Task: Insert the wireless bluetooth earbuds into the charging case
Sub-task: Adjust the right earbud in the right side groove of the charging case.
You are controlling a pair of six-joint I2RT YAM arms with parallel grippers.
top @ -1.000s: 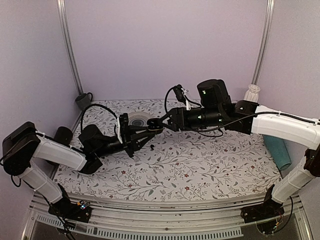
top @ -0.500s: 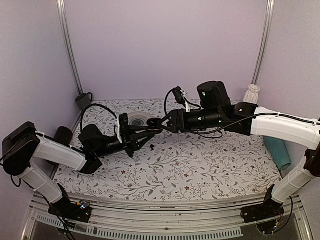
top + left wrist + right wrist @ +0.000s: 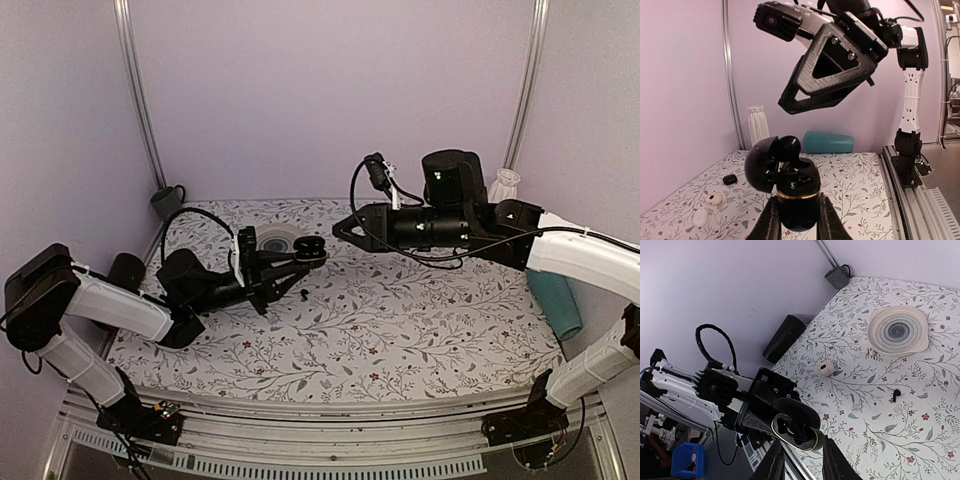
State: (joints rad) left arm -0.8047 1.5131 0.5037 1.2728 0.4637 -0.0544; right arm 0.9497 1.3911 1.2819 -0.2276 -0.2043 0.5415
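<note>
Jaws of left gripper (image 3: pixel 797 222) clamp charging case (image 3: pixel 796 187).

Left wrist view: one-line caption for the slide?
Left gripper holds the open charging case while the right gripper hovers just beyond it, jaws apart.

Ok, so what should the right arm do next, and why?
Probably push the earbud in the open case into place with the right gripper. It looks empty, and the left gripper holds the charging case off the table, lid open.
</note>
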